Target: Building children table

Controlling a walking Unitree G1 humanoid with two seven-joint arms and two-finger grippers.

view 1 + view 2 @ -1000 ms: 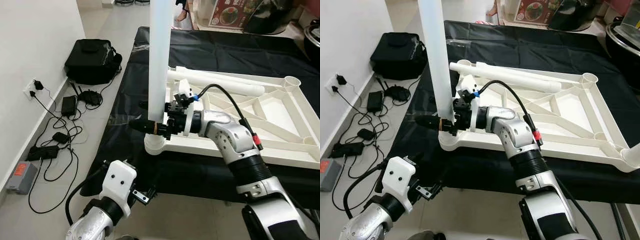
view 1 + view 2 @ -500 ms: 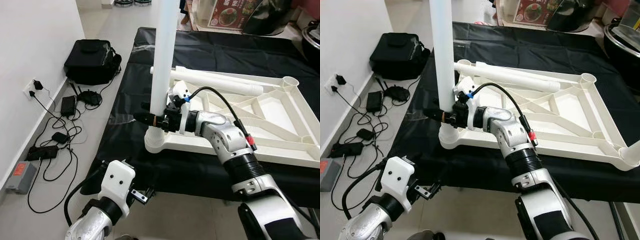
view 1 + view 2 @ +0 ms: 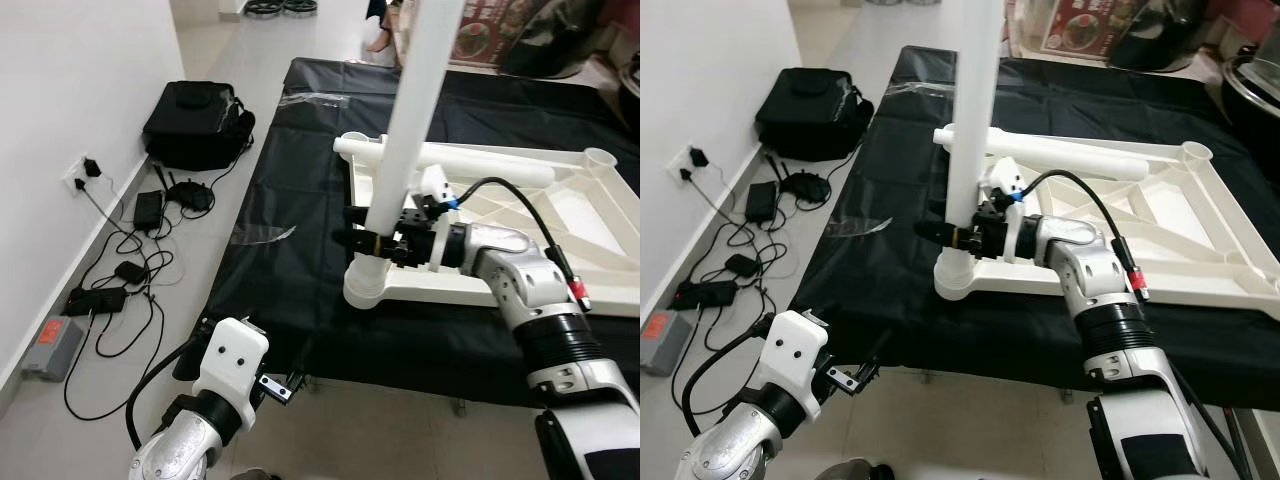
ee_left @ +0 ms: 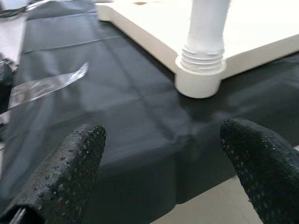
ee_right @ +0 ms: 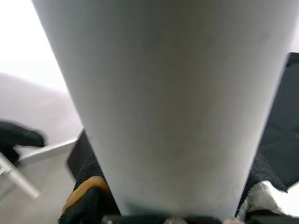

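There was one white table top (image 3: 1200, 255), lying upside down on one black sheet (image 3: 890, 250). Two white table legs (image 3: 970, 130) showed: one upright, one lying flat (image 3: 1080, 152). One black bag (image 3: 195, 125) sat on the floor, and two claws (image 3: 970, 236) were present.

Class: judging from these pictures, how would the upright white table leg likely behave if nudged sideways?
The table leg is tall and barely seated in its corner socket, so probably tippy. It looks like hollow plastic, likely light. The right gripper clamps it, steadying it.
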